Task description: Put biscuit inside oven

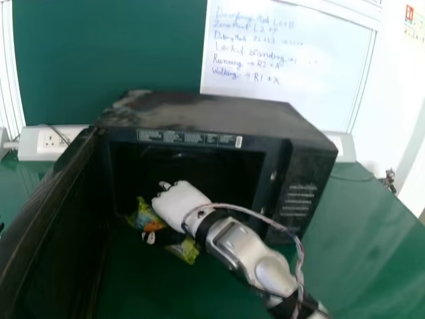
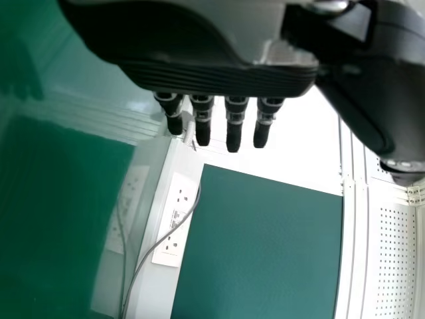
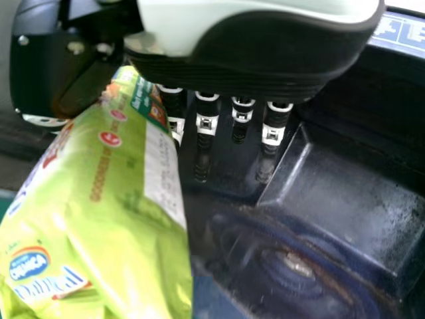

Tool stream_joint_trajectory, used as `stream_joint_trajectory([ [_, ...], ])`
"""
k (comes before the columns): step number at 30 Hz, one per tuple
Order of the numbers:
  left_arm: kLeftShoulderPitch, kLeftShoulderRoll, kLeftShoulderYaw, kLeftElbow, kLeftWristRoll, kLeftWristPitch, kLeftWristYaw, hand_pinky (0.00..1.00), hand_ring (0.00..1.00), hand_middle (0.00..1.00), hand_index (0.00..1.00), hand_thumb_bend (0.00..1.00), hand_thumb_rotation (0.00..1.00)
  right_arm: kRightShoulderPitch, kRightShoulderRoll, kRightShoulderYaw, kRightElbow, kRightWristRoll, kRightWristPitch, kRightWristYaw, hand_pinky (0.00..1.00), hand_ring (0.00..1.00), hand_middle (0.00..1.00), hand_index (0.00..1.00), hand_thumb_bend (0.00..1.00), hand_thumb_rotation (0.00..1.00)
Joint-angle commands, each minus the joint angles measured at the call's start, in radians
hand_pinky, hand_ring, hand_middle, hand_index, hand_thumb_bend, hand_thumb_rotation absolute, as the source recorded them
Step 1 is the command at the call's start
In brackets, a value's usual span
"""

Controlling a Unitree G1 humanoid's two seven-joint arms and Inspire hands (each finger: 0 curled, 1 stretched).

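In the head view we see the oven (image 1: 305, 166) at twelve o'clock, standing on the table (image 1: 362, 246), and its door (image 1: 56, 219) is wide open toward nine o'clock. The right arm (image 1: 259, 262) enters from five o'clock, and the right hand (image 1: 178, 203) is at the mouth of the oven, directed to about eleven o'clock. This hand is partly open around the biscuit (image 1: 186, 251), which we see in its green wrapper: the thumb (image 1: 147, 236) lies across the wrapper. The biscuit is tilted, with one end toward ten o'clock and the other toward four o'clock, and the hand covers a part of it. It is at the opening of the oven, on the door side; how deep it is inside, we cannot tell.

In the right wrist view, the biscuit passes between the thumb and the fingers (image 3: 207, 123), and these fingers are rather straight. Beyond them we see the dark inner wall and the floor of the oven.

The left hand (image 2: 219, 76) shows in the left wrist view. It is open, with its fingers straight and the thumb well apart from them, and it holds nothing.

Behind the oven there is a green board (image 1: 106, 53) at eleven o'clock and a whiteboard (image 1: 292, 60) with handwriting at one o'clock. A socket (image 1: 52, 141) with a cable is at ten o'clock, near the door.
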Motion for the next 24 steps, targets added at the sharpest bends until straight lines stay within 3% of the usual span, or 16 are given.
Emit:
stream_joint_trajectory([
  [1,0.002,-0.006,-0.012,-0.019,0.007,-0.008,0.002,0.83,0.88,0.89,0.94,0.89,0.79,-0.051,0.01,0.01,0.033,0.008,0.018,-0.015,0.72,0.79,0.78,0.49,0.52,0.13],
  [13,0.011,-0.011,-0.018,-0.042,0.013,0.01,0.025,0.83,0.89,0.89,0.94,0.9,0.79,-0.18,0.044,0.043,0.233,0.017,0.051,-0.094,0.76,0.79,0.8,0.49,0.52,0.13],
  [24,0.026,-0.016,-0.019,-0.056,0.005,0.005,0.018,0.83,0.89,0.9,0.94,0.91,0.79,-0.297,0.082,0.065,0.502,0.084,0.056,-0.254,0.74,0.75,0.76,0.49,0.52,0.13],
])
